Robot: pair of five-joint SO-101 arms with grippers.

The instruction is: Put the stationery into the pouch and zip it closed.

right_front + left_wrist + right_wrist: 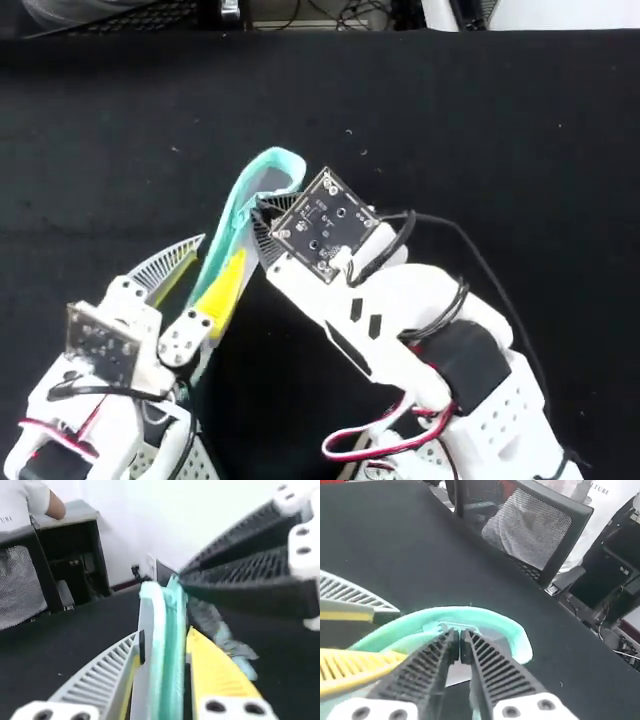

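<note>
The left gripper (222, 252) is open around the pouch (238, 205) at mid-frame while the right gripper (456, 641), nearly shut, is pinching its upper end (where it closes, I judge), so a hard tug is risking slipping off or dragging the pouch loose.

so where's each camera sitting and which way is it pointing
High view: fixed above the table, looking down on the left gripper, open, and the right gripper, holding the mint pouch.
Left wrist view: on the left arm's wrist, looking along the left gripper, open around the pouch, towards a white wall; the right gripper shows opposite.
Right wrist view: on the right arm's wrist, looking along the right gripper, pinching the pouch's top edge, towards a mesh chair.
Shared: all three show the pouch.
</note>
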